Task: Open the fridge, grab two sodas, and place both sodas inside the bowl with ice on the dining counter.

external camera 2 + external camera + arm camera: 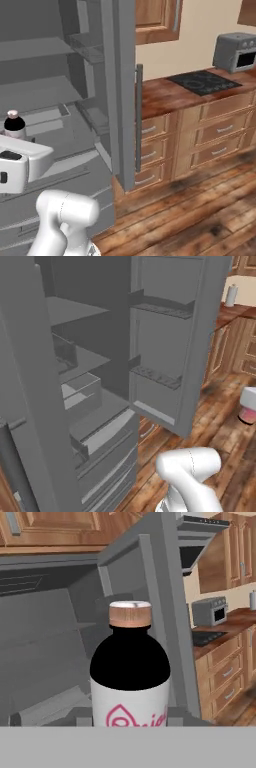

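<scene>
Grey shelves and walls of the open fridge stand behind the gripper, with both French doors swung wide and wooden floorboards running below. Between the jaws sits a bottle with a dark body, a white label printed in pink and a tan cap; the finger tips are hidden at the bottom of the hand view, but the bottle stands upright dead centre and close, so I judge the gripper to be pinching it low on the label. From the right base view the same bottle rises just above the white hand, in front of the fridge shelves. The grip looks low on a tall, top-heavy thing, so a quick swing or a tilt of the wrist could let it pivot or slip out. To the gripper's right the open right door with its door bins stands near, and a careless turn toward the room could knock the bottle or the arm against its edge. Beyond that door lie the wooden drawers, a reddish worktop with a black cooktop, and a toaster oven, all well apart.
</scene>
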